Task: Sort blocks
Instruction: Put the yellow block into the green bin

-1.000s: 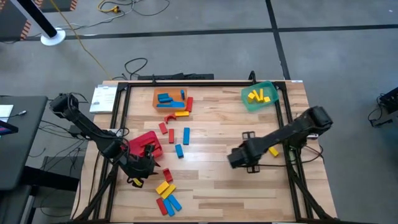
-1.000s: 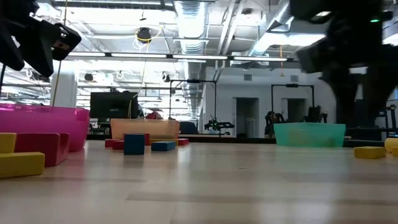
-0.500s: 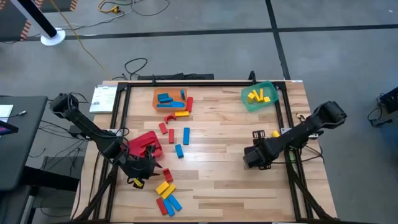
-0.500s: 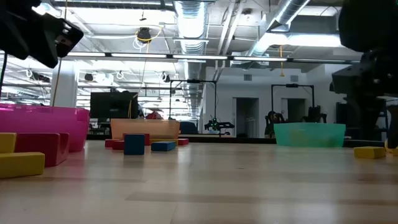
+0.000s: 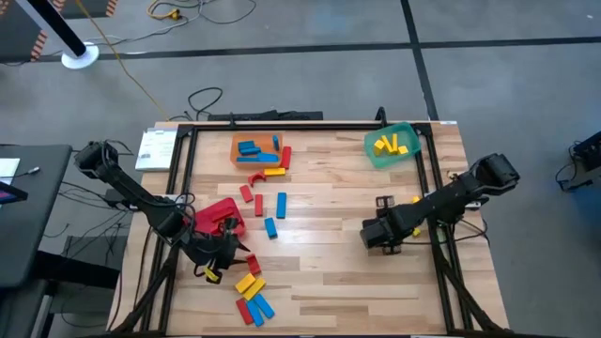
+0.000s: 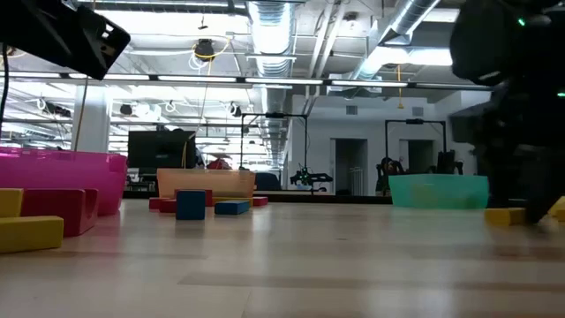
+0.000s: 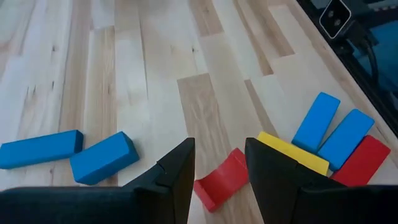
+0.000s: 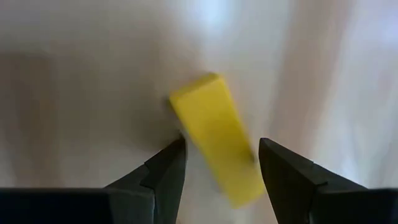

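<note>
**Two pickups lined up: red block on the left, yellow block on the right**

Sorting is judged partly done. Blue blocks (image 5: 249,148) are seen in the orange bin (image 5: 235,141) at the far edge, yellow blocks (image 5: 387,145) in the green bin (image 5: 378,158) at the far right. The red bin (image 5: 208,214) sits at the left side, beside the left arm. Loose blocks are left scattered mid-table, and a mixed cluster (image 5: 252,299) of yellow, red and blue lies at the near left edge.

The left gripper (image 7: 219,171) is held well above the table just beyond that cluster, fingers apart, nothing clamped. A red block (image 7: 222,179) is framed in the gap between them, tilted, with a yellow block (image 7: 292,154) just beside it and two blue blocks (image 7: 333,127) past that. The fingers are clear of the red block.

The right gripper (image 8: 221,168) is held over a lone yellow block (image 8: 216,144) at the right side of the table, near the frame rail. Its fingers are spread, with the block lying skewed between them; no grip is seen yet. In the low view this block (image 6: 505,215) rests flat on the table.

Next move, as judged: each gripper is to be lowered and closed on its block. On the right a wrist turn may be needed, since the block lies somewhat slanted between the fingers. On the left, the neighbouring yellow block could be nudged or caught along. Then red is to be carried to the red bin, yellow to the green bin.
</note>
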Motion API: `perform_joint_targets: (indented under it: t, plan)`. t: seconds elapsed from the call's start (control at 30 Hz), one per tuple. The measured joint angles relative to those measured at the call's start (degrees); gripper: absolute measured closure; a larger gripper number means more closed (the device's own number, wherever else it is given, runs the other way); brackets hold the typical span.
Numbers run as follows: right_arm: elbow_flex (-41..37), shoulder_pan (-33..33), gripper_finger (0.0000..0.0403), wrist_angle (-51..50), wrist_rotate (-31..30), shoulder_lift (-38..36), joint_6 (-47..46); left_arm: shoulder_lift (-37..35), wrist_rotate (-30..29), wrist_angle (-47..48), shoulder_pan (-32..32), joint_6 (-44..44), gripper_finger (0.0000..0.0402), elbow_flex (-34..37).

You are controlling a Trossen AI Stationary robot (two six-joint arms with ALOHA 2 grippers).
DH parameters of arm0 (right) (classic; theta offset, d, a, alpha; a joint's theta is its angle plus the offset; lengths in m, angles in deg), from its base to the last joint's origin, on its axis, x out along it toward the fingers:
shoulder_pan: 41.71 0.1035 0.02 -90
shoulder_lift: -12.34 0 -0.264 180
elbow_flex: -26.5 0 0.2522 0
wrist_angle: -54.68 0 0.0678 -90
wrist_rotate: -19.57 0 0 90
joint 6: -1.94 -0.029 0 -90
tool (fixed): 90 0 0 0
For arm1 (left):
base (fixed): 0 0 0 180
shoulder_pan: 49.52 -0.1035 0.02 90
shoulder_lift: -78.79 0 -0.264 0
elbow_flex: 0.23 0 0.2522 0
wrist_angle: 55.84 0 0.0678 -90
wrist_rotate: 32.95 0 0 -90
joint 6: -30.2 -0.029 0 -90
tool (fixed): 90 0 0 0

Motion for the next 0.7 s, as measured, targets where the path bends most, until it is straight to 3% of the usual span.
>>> perform_joint_targets:
  t: [0.07, 0.33, 0.5, 0.7]
  plan:
    - [-0.1, -0.4, 0.0186, 4.3, 1.4, 1.2, 1.2, 0.0, 0.2, -0.3, 0.0, 0.0, 0.0264, 0.0]
    - [0.8, -0.7, 0.0196, 4.0, 2.7, 5.2, -0.2, 0.0, 0.9, -0.3, 0.1, 0.9, 0.0264, 0.0]
    - [3.2, 0.0, 0.0242, 3.8, 3.4, 4.0, -1.9, 0.0, 0.8, -0.7, 0.1, -0.3, 0.0264, 0.0]
    - [7.4, 0.7, 0.0290, 11.8, 8.3, 2.4, -3.6, 0.0, -1.2, -6.0, 0.1, -9.1, 0.0264, -0.1]
